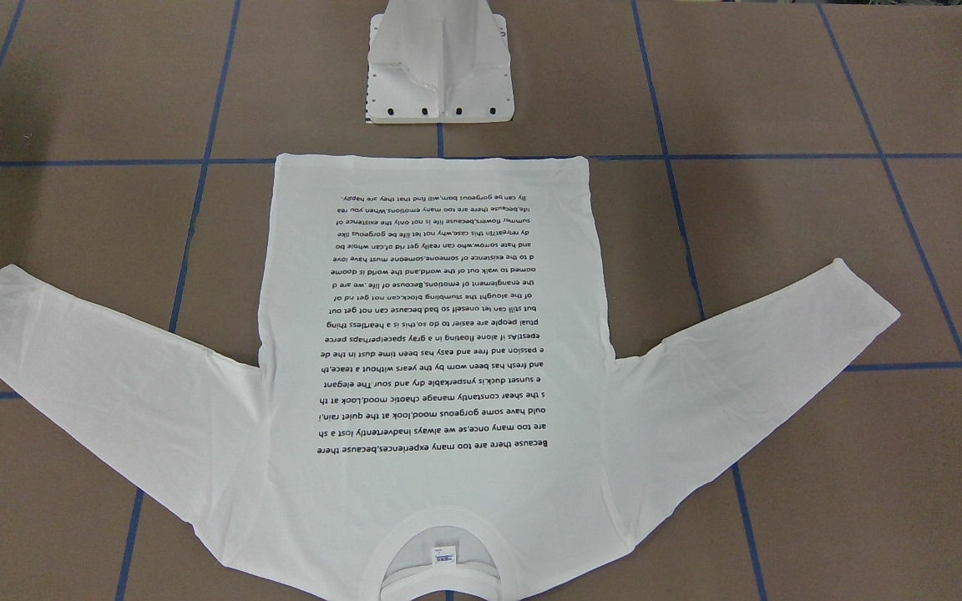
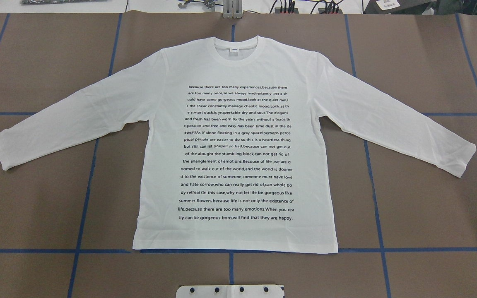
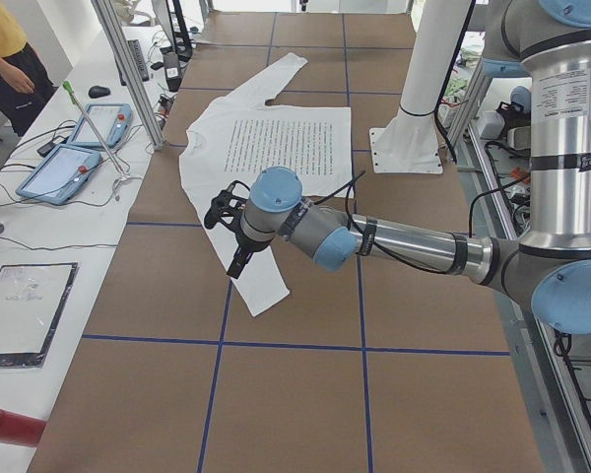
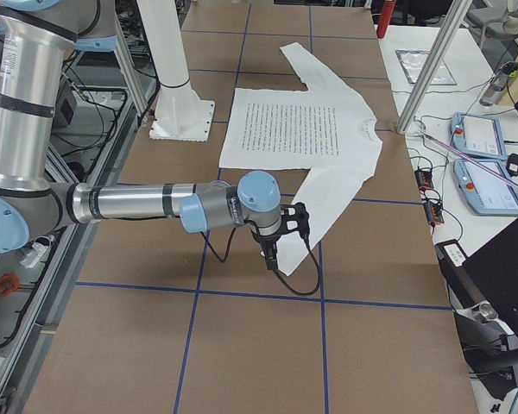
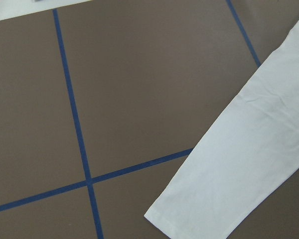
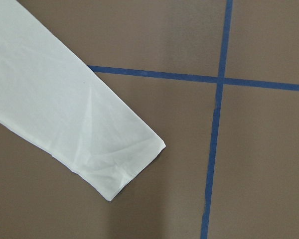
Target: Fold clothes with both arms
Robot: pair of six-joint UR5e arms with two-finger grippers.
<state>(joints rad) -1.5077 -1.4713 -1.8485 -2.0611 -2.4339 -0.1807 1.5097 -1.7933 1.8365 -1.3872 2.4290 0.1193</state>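
The clothes are one white long-sleeved T-shirt (image 2: 238,145), flat on the brown table with its black text side up. Its collar (image 2: 235,50) points away from the robot and both sleeves are spread outward. My left gripper (image 3: 238,258) hangs over the left sleeve's cuff end (image 3: 261,296); the left wrist view shows that cuff (image 5: 239,169) below. My right gripper (image 4: 274,252) hovers by the right sleeve's cuff (image 4: 293,259), which the right wrist view (image 6: 65,114) also shows. Both grippers appear only in the side views, and they are wide open.
The white pedestal base (image 1: 439,75) stands just behind the shirt's hem. Blue tape lines (image 2: 85,198) grid the table. Teach pendants (image 3: 74,148) and cables lie on a side bench, where a person (image 3: 5,59) stands. Aluminium posts (image 3: 128,74) rise at the table's far edge.
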